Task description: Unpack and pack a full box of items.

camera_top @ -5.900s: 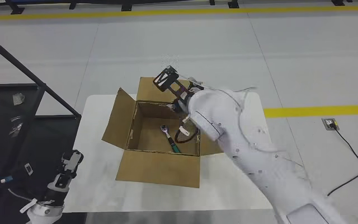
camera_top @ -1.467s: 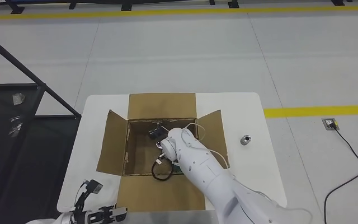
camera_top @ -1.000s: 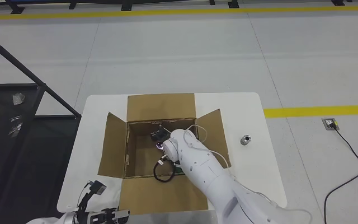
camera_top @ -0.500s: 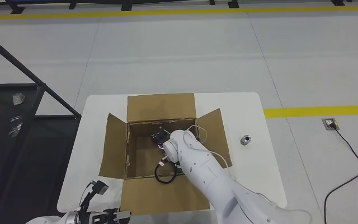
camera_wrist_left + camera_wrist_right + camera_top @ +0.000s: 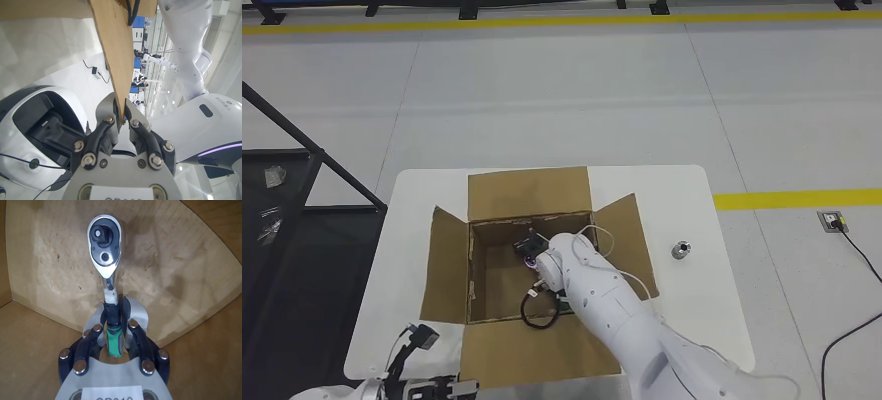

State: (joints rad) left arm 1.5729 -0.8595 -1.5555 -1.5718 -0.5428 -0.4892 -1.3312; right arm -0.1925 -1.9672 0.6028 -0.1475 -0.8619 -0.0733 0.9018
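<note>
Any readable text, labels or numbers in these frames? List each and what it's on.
Left gripper, white label on its base: cut off by the picture edge, unreadable.
Right gripper, white label on its base: likewise cut off, unreadable.
Cardboard box and ratchet wrench: no print I can make out.
</note>
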